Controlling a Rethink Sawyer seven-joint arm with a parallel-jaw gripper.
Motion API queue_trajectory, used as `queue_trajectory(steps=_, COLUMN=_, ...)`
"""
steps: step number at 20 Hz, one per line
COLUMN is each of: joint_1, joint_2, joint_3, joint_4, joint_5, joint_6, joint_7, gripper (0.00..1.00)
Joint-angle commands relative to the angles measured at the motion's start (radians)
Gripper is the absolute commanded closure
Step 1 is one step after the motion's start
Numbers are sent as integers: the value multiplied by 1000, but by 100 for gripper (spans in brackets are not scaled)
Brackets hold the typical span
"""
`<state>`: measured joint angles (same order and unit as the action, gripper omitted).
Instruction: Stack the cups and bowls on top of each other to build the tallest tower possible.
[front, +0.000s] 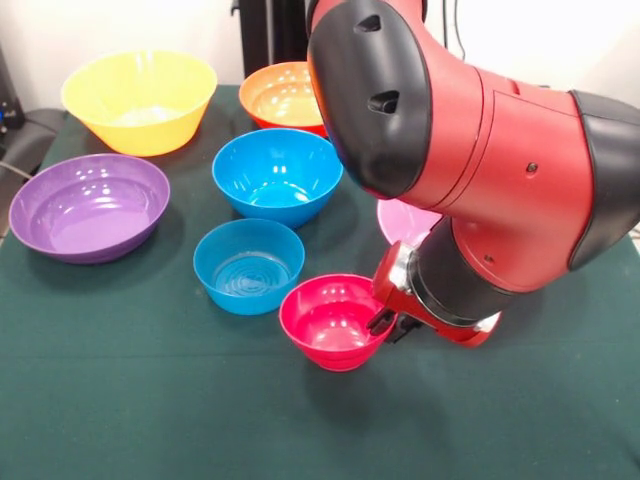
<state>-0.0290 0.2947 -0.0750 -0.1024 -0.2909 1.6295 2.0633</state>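
All the bowls stand singly on the green cloth and none are stacked. The small magenta-red bowl (330, 325) is at the front centre. The small blue bowl with ringed base (248, 265) is to its left, and the medium blue bowl (275, 175) is behind that. The purple bowl (90, 205), the yellow bowl (140, 100) and one orange-red bowl (280, 95) stand further back. The pink bowl (400, 222) is mostly hidden behind the arm. My gripper (383, 322) is at the magenta-red bowl's right rim, largely hidden by the wrist. The cups are out of view.
The big red and black arm (470, 150) fills the upper right and hides the table behind it. The green cloth (150, 400) runs along the front.
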Motion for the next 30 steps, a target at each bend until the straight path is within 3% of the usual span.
queue_trajectory(steps=1, joint_1=-14, joint_2=36, joint_3=9, joint_4=8, joint_5=-62, joint_6=97, joint_7=-217, gripper=100)
queue_trajectory(steps=10, joint_1=-14, joint_2=79, joint_3=-122, joint_4=-17, joint_5=35, joint_6=117, joint_7=-179, gripper=100)
queue_trajectory(steps=16, joint_1=-31, joint_2=114, joint_3=-285, joint_4=-27, joint_5=196, joint_6=87, joint_7=-157, gripper=100)
queue_trajectory(steps=20, joint_1=-59, joint_2=145, joint_3=-459, joint_4=-19, joint_5=418, joint_6=27, joint_7=-126, gripper=100)
queue_trajectory(steps=22, joint_1=-82, joint_2=167, joint_3=-601, joint_4=-18, joint_5=568, joint_6=-15, joint_7=-123, gripper=100)
queue_trajectory(steps=26, joint_1=-146, joint_2=201, joint_3=-967, joint_4=-10, joint_5=919, joint_6=-107, joint_7=-139, gripper=100)
queue_trajectory(steps=27, joint_1=-165, joint_2=207, joint_3=-1087, joint_4=-1, joint_5=1036, joint_6=-135, joint_7=-148, gripper=100)
queue_trajectory(steps=30, joint_1=-202, joint_2=210, joint_3=-1339, joint_4=25, joint_5=1275, joint_6=-182, joint_7=-179, gripper=100)
